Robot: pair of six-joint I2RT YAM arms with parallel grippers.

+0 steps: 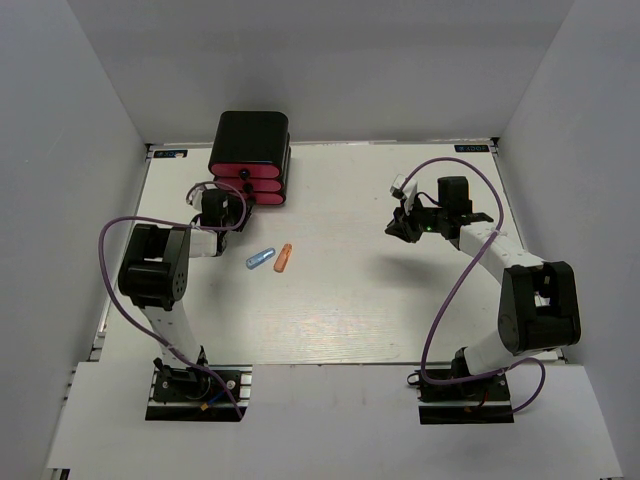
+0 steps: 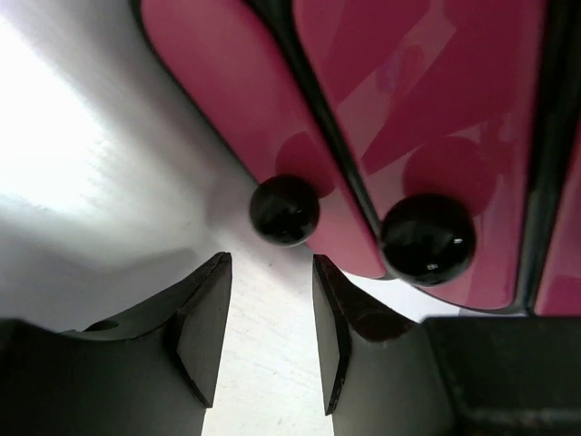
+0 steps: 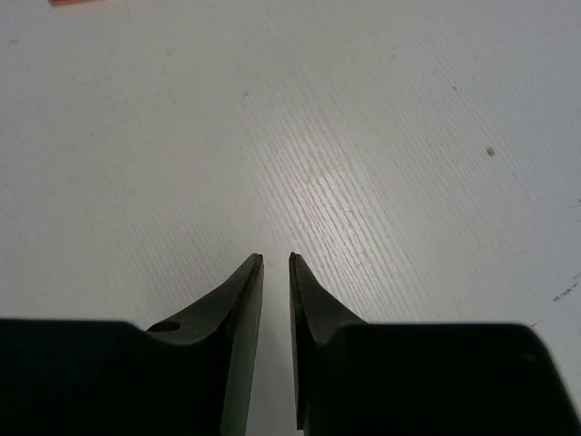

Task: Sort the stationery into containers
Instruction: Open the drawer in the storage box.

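Note:
The black cabinet point(image 1: 252, 130) with three pink drawers point(image 1: 262, 181) stands at the back left. My left gripper point(image 1: 232, 200) is open and empty right in front of it. In the left wrist view its tips point(image 2: 270, 262) sit just short of one black knob point(image 2: 284, 210), and a second knob point(image 2: 428, 239) is to the right on the pink drawer fronts point(image 2: 227, 100). Two stationery pieces lie mid-table: a light blue one point(image 1: 260, 259) and an orange one point(image 1: 284, 258). My right gripper point(image 1: 397, 228) hovers over bare table, its jaws almost together and empty point(image 3: 276, 261).
White walls enclose the white table point(image 1: 360, 310) on three sides. An orange sliver shows at the top left edge of the right wrist view point(image 3: 68, 2). Purple cables loop off both arms.

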